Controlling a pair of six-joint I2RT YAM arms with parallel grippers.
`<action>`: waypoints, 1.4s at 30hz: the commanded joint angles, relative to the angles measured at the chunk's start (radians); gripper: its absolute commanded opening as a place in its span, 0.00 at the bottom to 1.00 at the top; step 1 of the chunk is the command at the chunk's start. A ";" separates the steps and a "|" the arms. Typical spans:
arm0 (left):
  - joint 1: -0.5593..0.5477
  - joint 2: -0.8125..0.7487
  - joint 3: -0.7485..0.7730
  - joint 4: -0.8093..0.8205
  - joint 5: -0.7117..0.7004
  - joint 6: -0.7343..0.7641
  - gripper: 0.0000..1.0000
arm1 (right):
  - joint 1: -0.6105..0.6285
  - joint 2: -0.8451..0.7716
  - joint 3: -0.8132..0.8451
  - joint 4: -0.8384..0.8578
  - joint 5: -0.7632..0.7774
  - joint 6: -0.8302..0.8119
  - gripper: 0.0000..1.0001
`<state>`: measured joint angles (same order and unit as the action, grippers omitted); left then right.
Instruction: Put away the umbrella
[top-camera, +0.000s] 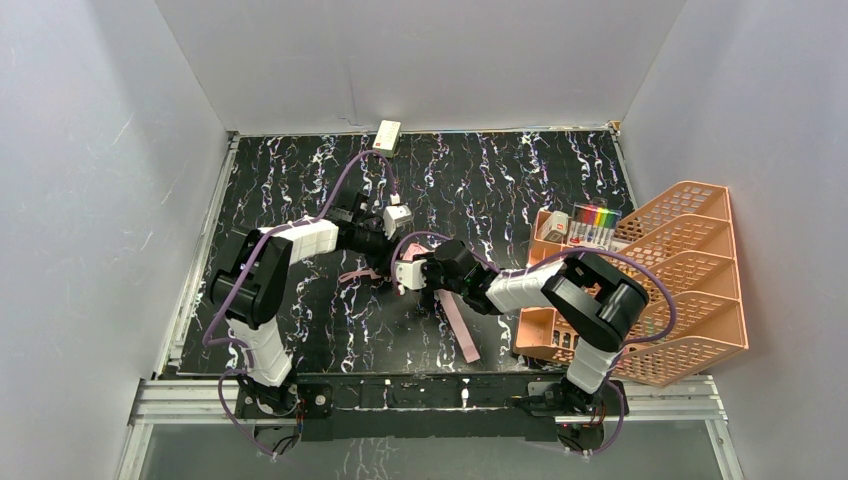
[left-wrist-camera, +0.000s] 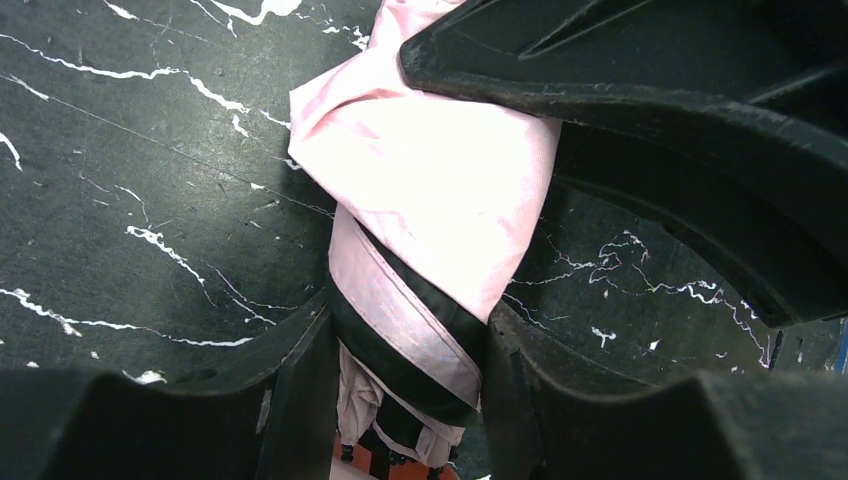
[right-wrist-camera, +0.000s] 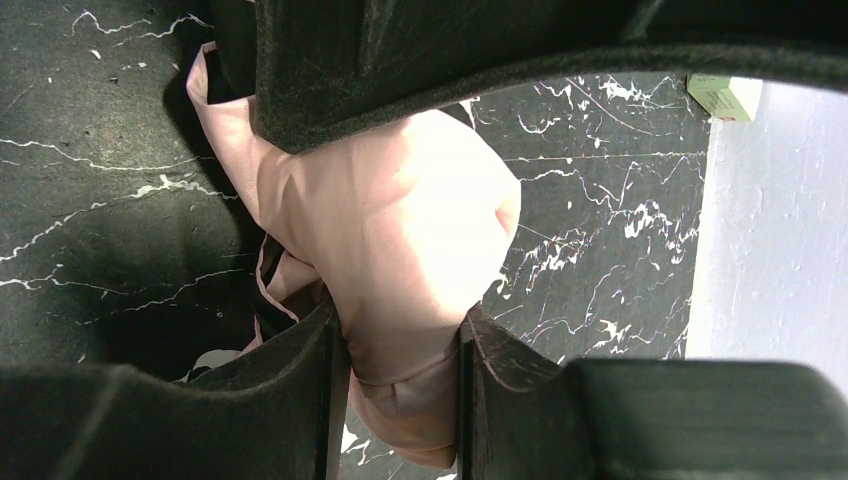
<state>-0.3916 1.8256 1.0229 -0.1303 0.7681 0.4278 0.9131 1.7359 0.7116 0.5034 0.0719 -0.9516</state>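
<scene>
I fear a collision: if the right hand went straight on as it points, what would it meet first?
The umbrella, held between its fingers; a black part looks close beyond it, though depth is unclear.

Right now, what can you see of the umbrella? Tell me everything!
The umbrella is folded into a soft, crumpled bundle of shiny pale pink fabric, with a black and pink band twisted around its narrow part. It is down by the black marbled table, in the middle between the two arms. The left gripper pinches the banded part, and the right gripper pinches plain pink fabric. Its handle cannot be made out.
</scene>
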 joint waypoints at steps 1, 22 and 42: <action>-0.020 0.005 -0.020 -0.035 -0.118 0.010 0.18 | 0.007 0.002 -0.030 -0.223 -0.034 0.059 0.32; -0.047 0.040 0.005 -0.070 -0.222 -0.003 0.00 | 0.005 -0.464 -0.011 -0.548 0.117 0.983 0.71; -0.062 0.049 0.009 -0.070 -0.244 -0.004 0.00 | 0.003 -0.448 -0.073 -0.868 0.046 1.491 0.73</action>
<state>-0.4488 1.8240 1.0428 -0.1474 0.6651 0.4065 0.9165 1.2560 0.6430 -0.3309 0.1417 0.4660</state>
